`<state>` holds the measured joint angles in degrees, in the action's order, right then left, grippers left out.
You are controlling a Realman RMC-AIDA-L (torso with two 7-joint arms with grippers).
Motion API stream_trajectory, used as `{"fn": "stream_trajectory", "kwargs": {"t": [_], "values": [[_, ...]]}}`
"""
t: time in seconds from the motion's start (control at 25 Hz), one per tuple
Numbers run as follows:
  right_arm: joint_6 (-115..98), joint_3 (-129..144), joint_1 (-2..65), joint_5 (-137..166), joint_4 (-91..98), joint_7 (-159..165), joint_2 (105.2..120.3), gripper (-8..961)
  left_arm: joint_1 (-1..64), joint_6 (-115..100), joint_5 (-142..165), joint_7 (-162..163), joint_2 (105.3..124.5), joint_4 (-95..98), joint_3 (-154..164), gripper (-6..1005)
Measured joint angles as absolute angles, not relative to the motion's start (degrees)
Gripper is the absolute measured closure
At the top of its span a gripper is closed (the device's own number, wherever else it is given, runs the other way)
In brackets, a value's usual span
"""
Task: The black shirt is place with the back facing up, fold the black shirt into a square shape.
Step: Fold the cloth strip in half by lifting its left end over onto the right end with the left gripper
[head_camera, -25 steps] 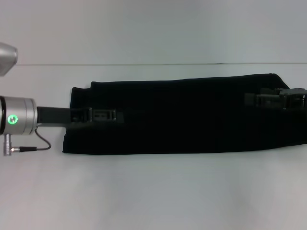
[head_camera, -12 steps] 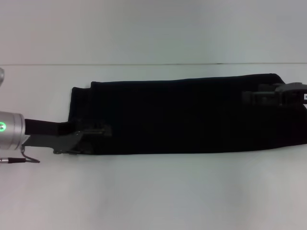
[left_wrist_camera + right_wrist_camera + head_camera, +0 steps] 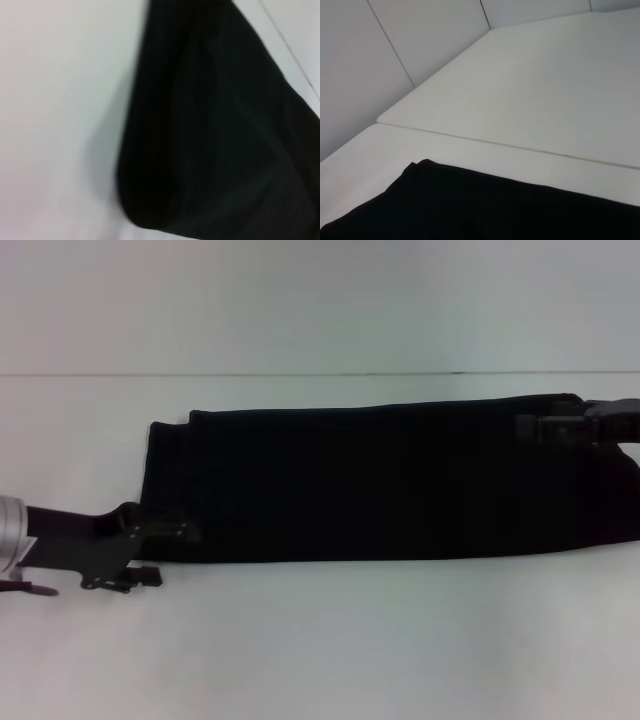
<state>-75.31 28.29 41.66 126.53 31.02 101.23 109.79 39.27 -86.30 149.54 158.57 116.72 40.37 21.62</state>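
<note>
Left gripper (image 3: 150,552) is seen low at the near-left corner of the shirt (image 3: 390,480); fingers look parted, nothing held. Shirt is laid as a long band across the table (image 3: 320,640), left to right. Right gripper (image 3: 560,428) is placed over the far-right corner; whether open or closed cannot be told. Risk judged: only the top layer is pinched, so the layered left edge is dragged apart; uneven lifts would skew the fold.

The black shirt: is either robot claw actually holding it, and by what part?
The left one is not; for the right one it cannot be told. The left gripper is at the black shirt's near-left corner, open, the right gripper over its far-right end; whether the right one grips the cloth is unclear.
</note>
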Motion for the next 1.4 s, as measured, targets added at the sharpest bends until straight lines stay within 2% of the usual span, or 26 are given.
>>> {"fn": "stream_trajectory", "kwargs": {"t": [1.4], "values": [[-74.8,26.7,41.1,126.0,31.8,102.2,109.77,44,41.0,-74.6,151.3,156.6,116.1,35.2,20.6,119]]}}
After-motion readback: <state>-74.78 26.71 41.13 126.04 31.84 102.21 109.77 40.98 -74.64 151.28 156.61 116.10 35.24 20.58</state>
